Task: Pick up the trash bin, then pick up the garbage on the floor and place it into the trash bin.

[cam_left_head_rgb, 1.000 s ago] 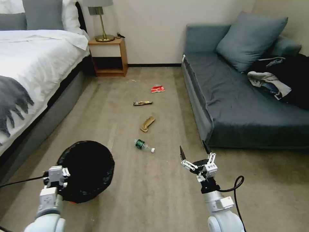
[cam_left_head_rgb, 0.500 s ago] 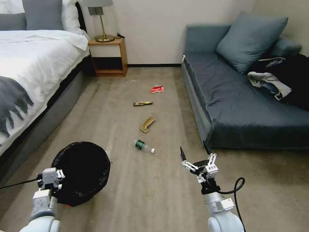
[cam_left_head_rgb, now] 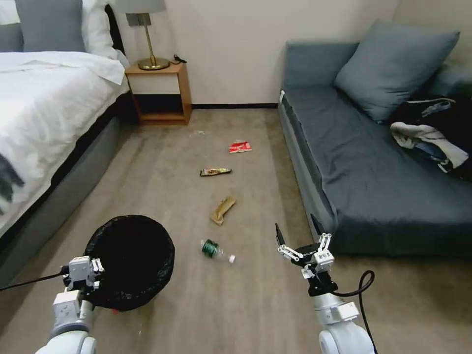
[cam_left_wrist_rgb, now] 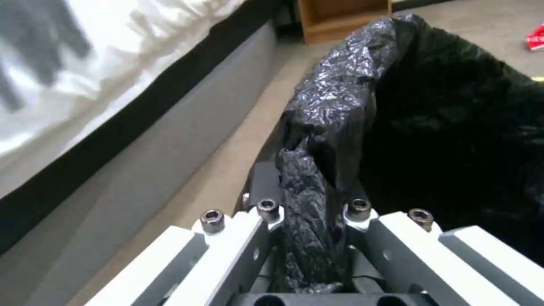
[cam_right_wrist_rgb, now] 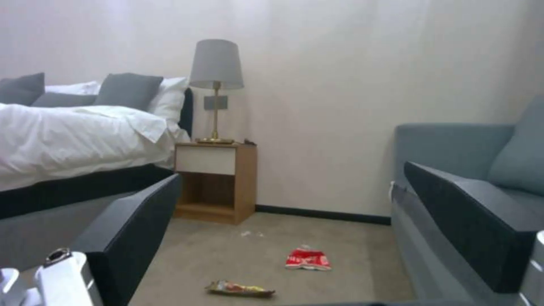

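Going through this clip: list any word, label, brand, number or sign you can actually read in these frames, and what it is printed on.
None can be read.
Bottle: green label, print too small.
Red-and-white packet: white marks, blurred.
Gold-brown snack wrapper: print blurred.
Right hand, open above the floor: small dark tags on its body, illegible.
Left hand, shut on the trash bin rim: no lettering.

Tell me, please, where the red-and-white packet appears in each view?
Head view: red-and-white packet, farthest of the litter, near the sofa.
Left wrist view: packet just past the trash bin.
Right wrist view: packet just beyond the snack wrapper.
Shared landmark: the wooden nightstand.
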You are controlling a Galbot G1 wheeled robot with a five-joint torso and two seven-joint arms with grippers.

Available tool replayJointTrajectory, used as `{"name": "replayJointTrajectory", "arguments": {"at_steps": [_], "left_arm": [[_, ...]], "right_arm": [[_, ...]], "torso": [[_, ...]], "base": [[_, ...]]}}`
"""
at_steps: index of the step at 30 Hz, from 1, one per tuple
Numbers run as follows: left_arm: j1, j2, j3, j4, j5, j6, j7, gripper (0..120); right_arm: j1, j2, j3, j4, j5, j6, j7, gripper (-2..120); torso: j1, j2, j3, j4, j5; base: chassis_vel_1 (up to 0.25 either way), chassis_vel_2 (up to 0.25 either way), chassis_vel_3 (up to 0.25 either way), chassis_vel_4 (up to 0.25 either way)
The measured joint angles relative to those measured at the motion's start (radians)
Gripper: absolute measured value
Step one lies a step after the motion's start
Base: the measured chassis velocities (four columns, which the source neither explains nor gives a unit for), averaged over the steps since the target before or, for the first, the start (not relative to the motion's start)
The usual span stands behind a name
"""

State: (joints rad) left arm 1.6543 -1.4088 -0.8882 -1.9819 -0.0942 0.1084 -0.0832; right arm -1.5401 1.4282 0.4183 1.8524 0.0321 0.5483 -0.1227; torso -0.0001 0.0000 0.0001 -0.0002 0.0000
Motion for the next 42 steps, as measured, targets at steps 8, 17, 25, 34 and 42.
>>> {"name": "replayJointTrajectory", "arguments": {"at_steps": [8, 17, 25, 34, 42], "left_arm": [[-0.007, -0.004, 0.0, 0.009, 0.001, -0.006, -0.002, 6], [0.0, -0.006, -0.018, 0.011, 0.007, -0.016, -0.005, 6], [-0.002, -0.008, -0.03, 0.009, 0.027, -0.021, -0.005, 6], [0.0, -0.02, -0.039, 0.007, 0.037, -0.021, -0.004, 6], [-0.001, -0.041, -0.036, 0.0, 0.024, -0.017, -0.005, 6]], "right_arm": [[0.043, -0.08, -0.044, -0.009, -0.063, -0.067, 0.073, 100], [0.242, -0.378, -0.361, 0.019, 0.24, -0.6, 0.187, 100], [0.502, -0.391, -0.676, -0.172, 0.365, -0.831, 0.103, 100], [0.657, -0.242, -0.799, -0.459, 0.295, -0.849, 0.061, 100], [0.719, -0.114, -0.781, -0.651, 0.199, -0.814, 0.003, 100]], "torso": [[0.0, 0.0, 0.0, 0.0, 0.0003], [0.0, 0.0, 0.0, 0.0002, 0.0003], [0.0, 0.0, 0.0, 0.0003, 0.0001], [0.0, 0.0, 0.0, 0.0003, -0.0002], [0.0, 0.0, 0.0, 0.0003, 0.0]], "base": [[-0.108, 0.112, 0.104, -0.094], [0.023, -0.019, -0.02, 0.011], [0.0, 0.0, 0.0, 0.0], [0.0, 0.0, 0.0, 0.0], [0.0, 0.0, 0.0, 0.0]]}}
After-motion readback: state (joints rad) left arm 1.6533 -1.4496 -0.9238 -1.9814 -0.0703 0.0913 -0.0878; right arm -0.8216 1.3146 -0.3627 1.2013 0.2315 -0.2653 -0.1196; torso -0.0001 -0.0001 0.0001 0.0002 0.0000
